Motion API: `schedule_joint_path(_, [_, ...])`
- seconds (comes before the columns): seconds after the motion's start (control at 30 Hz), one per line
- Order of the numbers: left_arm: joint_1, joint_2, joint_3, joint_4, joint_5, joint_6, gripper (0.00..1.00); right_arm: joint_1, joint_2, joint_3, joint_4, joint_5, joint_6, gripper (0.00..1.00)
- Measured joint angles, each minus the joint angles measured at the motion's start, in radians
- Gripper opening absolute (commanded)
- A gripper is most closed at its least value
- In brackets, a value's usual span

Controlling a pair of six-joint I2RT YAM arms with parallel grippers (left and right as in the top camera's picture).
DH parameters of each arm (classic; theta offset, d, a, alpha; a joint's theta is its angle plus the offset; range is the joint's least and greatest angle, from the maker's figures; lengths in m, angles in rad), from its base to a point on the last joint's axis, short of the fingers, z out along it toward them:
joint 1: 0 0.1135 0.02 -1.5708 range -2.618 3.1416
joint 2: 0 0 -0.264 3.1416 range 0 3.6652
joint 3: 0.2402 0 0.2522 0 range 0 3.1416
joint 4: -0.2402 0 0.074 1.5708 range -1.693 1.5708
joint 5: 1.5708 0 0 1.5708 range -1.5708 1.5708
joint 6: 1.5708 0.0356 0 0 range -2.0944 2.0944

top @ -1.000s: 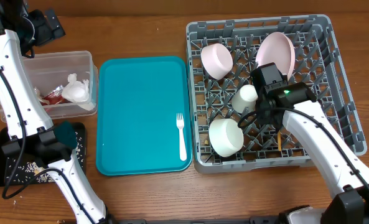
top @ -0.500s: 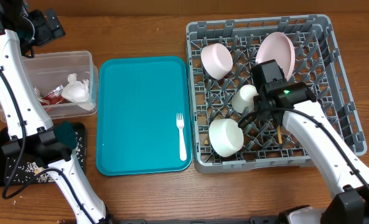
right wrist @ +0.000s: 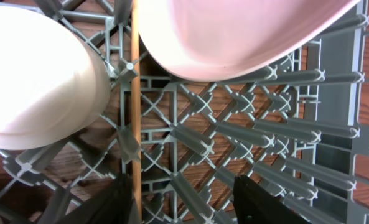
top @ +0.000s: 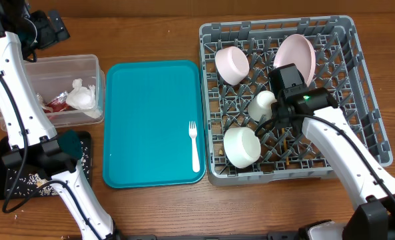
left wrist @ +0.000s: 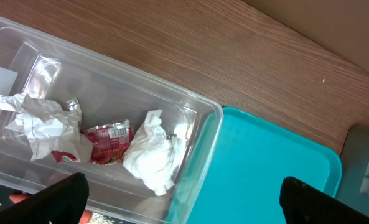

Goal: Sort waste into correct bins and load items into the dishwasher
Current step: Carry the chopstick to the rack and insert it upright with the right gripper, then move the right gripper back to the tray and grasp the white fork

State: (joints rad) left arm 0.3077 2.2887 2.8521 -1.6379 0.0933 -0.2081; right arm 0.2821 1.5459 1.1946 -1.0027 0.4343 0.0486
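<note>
The grey dishwasher rack (top: 367,100) holds two pale bowls (top: 232,65) (top: 242,147), the pink plate (top: 297,57) and a small white cup (top: 262,105). My right gripper (right wrist: 184,202) is open low over the rack lattice, with nothing between its fingers. A thin wooden stick (right wrist: 134,93) stands against the left finger, between a white bowl (right wrist: 35,74) and the pink plate (right wrist: 234,37). The white fork (top: 194,147) lies on the teal tray (top: 150,120). My left gripper (left wrist: 184,202) hangs wide open above the clear tub (left wrist: 203,149), which holds crumpled napkins (left wrist: 153,152) and a red packet (left wrist: 106,140).
A black tray (top: 4,167) with beige crumbs (top: 30,179) sits at the front left, beside the left arm's base. The clear tub (top: 94,67) borders the teal tray's left edge. Bare wooden table runs along the back and front edges.
My right gripper has opened. The thin orange-brown stick that showed beside the right arm in the rack still shows from overhead. The left arm has not moved.
</note>
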Motion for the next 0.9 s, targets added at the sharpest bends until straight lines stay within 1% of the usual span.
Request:
schedule_joint_path(0.03, [0.000,0.000,0.000,0.000,0.000,0.000,1.00,0.000,0.000,0.000,0.004,0.001,0.000,0.54])
schedule_joint_path(0.1, [0.000,0.000,0.000,0.000,0.000,0.000,1.00,0.000,0.000,0.000,0.006,0.000,-0.002,0.49])
schedule_joint_path(0.2, [0.000,0.000,0.000,0.000,0.000,0.000,1.00,0.002,0.000,0.009,-0.038,-0.001,0.009,0.49])
schedule_joint_path(0.3, [0.000,0.000,0.000,0.000,0.000,0.000,1.00,0.014,0.000,0.058,-0.098,-0.020,0.026,0.48])
schedule_joint_path(0.4, [0.000,0.000,0.000,0.000,0.000,0.000,1.00,0.042,0.000,0.149,-0.118,-0.136,0.037,0.42])
schedule_joint_path(0.43, [0.000,0.000,0.000,0.000,0.000,0.000,1.00,0.055,0.000,0.186,-0.113,-0.208,0.044,0.38])
schedule_joint_path(0.5, [0.000,0.000,0.000,0.000,0.000,0.000,1.00,0.077,-0.003,0.225,-0.085,-0.336,0.074,0.33])
schedule_joint_path(0.6, [0.000,0.000,0.000,0.000,0.000,0.000,1.00,0.109,-0.005,0.241,-0.027,-0.527,0.162,0.29])
schedule_joint_path(0.67, [0.000,0.000,0.000,0.000,0.000,0.000,1.00,0.138,-0.004,0.241,0.003,-0.602,0.214,0.28])
schedule_joint_path(0.7, [0.000,0.000,0.000,0.000,0.000,0.000,1.00,0.154,-0.004,0.241,0.023,-0.627,0.235,0.27])
schedule_joint_path(0.8, [0.000,0.000,0.000,0.000,0.000,0.000,1.00,0.219,-0.004,0.238,0.070,-0.665,0.288,0.27])
schedule_joint_path(0.9, [0.000,0.000,0.000,0.000,0.000,0.000,1.00,0.317,0.007,0.235,0.098,-0.634,0.349,0.27])
